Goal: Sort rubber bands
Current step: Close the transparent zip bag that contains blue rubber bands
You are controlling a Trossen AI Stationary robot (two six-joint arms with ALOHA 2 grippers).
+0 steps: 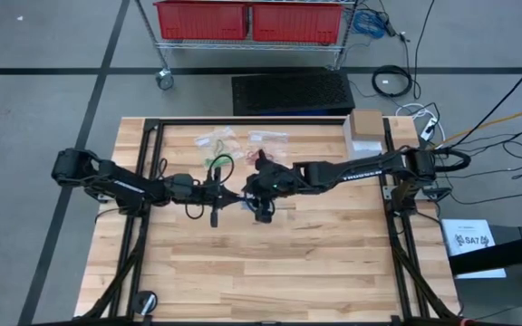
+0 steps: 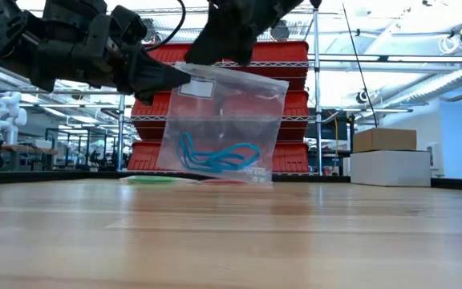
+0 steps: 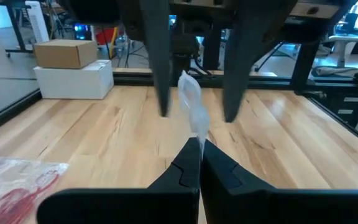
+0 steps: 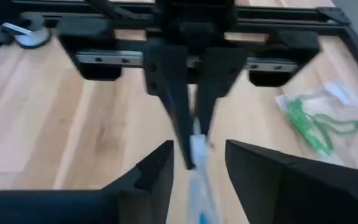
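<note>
Where the arms meet: both dark arms reach to the middle of the wooden desk, the left one from the left side and the right one from the right.
Left end effector: its two fingers are pressed together on the top edge of a clear bag, so it is grasping the bag.
Right end effector: its fingers stand apart, one on each side of the bag's edge, released and not squeezing it.
Bag: it hangs up in the air, its bottom edge near the desk top, seen side-on in the low view.
Blue rubber bands: they lie in a small bunch at the bottom of the held bag.
Green rubber bands: they sit inside another clear bag that lies flat on the desk, apart from the arms.
Red rubber bands: they are inside a third clear bag lying flat on the desk, near the right arm.
Boxes: a brown cardboard box sits on top of a white box at the far edge of the desk.
Behind the desk: red bins rest on a wire rack.
</note>
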